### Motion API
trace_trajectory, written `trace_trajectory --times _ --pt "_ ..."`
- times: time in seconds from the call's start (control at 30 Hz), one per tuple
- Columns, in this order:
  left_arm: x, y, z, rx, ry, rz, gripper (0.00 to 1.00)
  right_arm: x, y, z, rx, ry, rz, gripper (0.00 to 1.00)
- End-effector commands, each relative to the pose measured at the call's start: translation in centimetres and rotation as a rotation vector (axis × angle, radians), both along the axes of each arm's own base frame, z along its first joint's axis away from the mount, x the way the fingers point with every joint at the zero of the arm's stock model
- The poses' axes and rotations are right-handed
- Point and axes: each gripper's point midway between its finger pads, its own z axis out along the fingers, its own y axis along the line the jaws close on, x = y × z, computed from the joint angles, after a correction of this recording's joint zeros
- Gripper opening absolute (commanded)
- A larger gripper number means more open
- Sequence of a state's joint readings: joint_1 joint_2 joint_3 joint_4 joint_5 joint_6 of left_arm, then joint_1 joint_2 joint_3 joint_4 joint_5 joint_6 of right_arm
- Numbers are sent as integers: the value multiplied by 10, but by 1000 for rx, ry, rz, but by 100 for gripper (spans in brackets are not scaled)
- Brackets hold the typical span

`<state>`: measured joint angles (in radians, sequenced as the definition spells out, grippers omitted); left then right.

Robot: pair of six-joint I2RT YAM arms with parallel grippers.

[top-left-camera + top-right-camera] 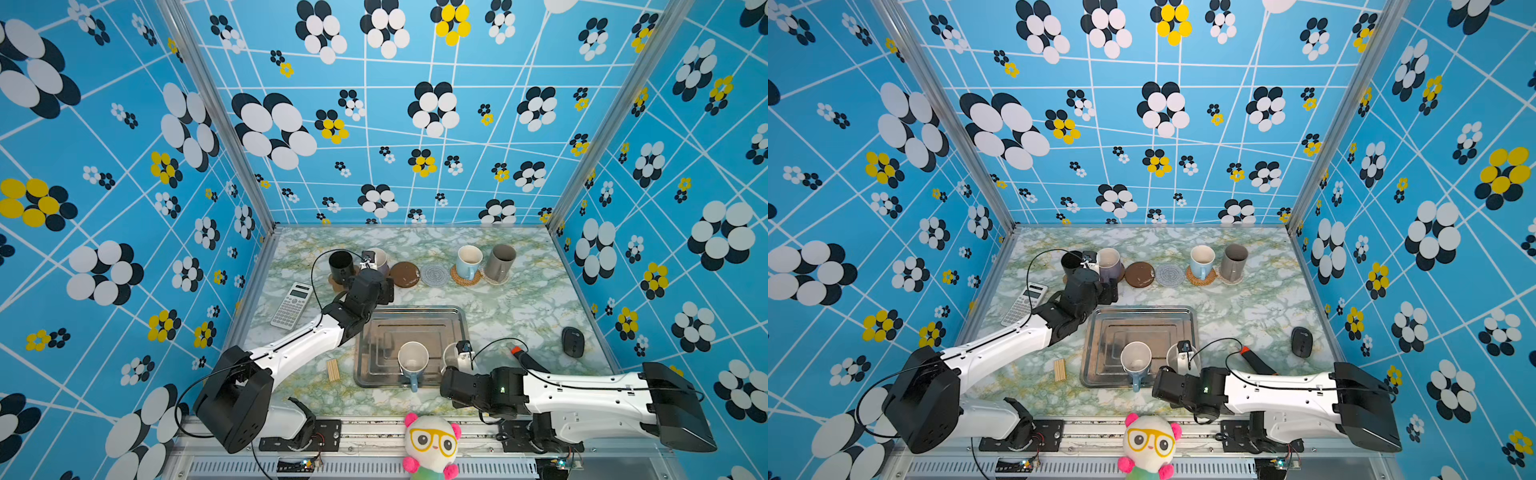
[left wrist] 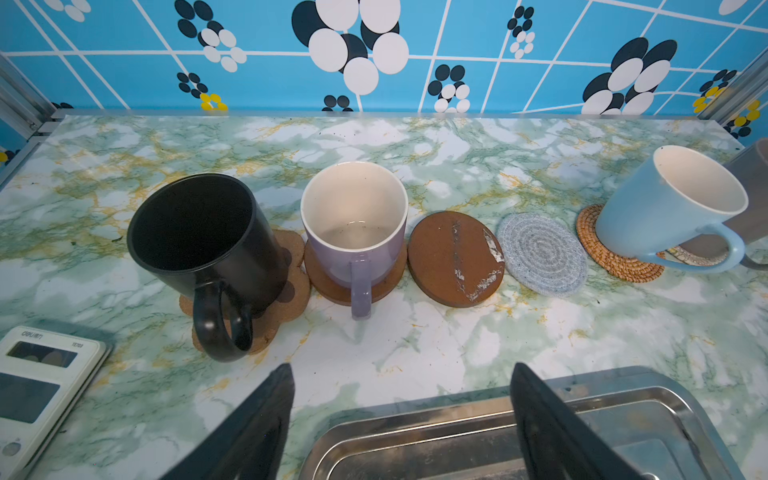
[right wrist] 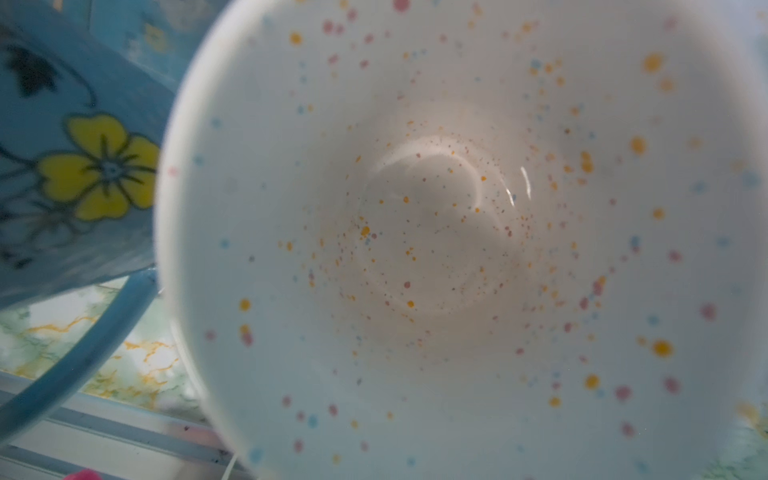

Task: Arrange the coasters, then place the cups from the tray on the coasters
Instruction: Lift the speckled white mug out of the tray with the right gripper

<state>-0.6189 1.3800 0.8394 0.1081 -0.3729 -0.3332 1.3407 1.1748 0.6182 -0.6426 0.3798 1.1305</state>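
The marbled bench (image 1: 519, 307) has its widest open room on the right, between the far row of mugs and the near edge. The left arm (image 1: 299, 345) reaches from the near left corner. The left gripper (image 2: 401, 370) hangs with jaws spread wide and nothing between them, over the bare strip between the tray's far rim and the row. The right arm (image 1: 582, 395) lies along the near edge. The right gripper (image 1: 462, 358) is at the white mug (image 3: 457, 228). Its fingers are hidden under the wrist in both top views, and the speckled mug interior fills the right wrist view, so I cannot tell whether it grips.

The tray (image 1: 399, 328) sits mid-bench toward the near edge, its far half bare. The white mug is in its near right corner. Just beside that stands the flowered blue mug (image 1: 412, 361), its handle overhanging the near rim.

Along the far edge, from the left:
- The black mug (image 2: 203, 232) is on the paw coaster (image 2: 291, 291).
- The lavender mug (image 2: 353, 232) is on the covered brown disc (image 2: 324, 286).
- The bare brown disc (image 2: 455, 259) is scuffed.
- The grey-blue woven round (image 2: 542, 253) is bare.
- The plain blue mug (image 2: 665, 208) is on the rattan round (image 2: 615, 257).
- The grey mug (image 1: 500, 262) is on the beige round (image 1: 494, 279), and is cut off in the left wrist view.

A calculator (image 1: 292, 305) lies by the left edge and a mouse (image 1: 572, 341) by the right edge. An orange-tipped tool (image 1: 525, 357) is partly hidden by the right arm. Wooden sticks (image 1: 333, 370) lie left of the tray.
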Motion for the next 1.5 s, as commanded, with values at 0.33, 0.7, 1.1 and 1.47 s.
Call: trace_trajectory --times 0.33,0.7,1.1,1.47 --pt "6 0 6 -20 0 12 83 6 -4 8 -55 -31 14 15" --pt "5 2 7 -14 0 18 82 11 -4 16 -89 -57 22 0" --pt "5 3 7 -13 -2 24 82 16 -4 23 -119 -80 20 0" --pt "5 3 6 -10 0 23 81 22 -4 37 -130 -122 30 0"
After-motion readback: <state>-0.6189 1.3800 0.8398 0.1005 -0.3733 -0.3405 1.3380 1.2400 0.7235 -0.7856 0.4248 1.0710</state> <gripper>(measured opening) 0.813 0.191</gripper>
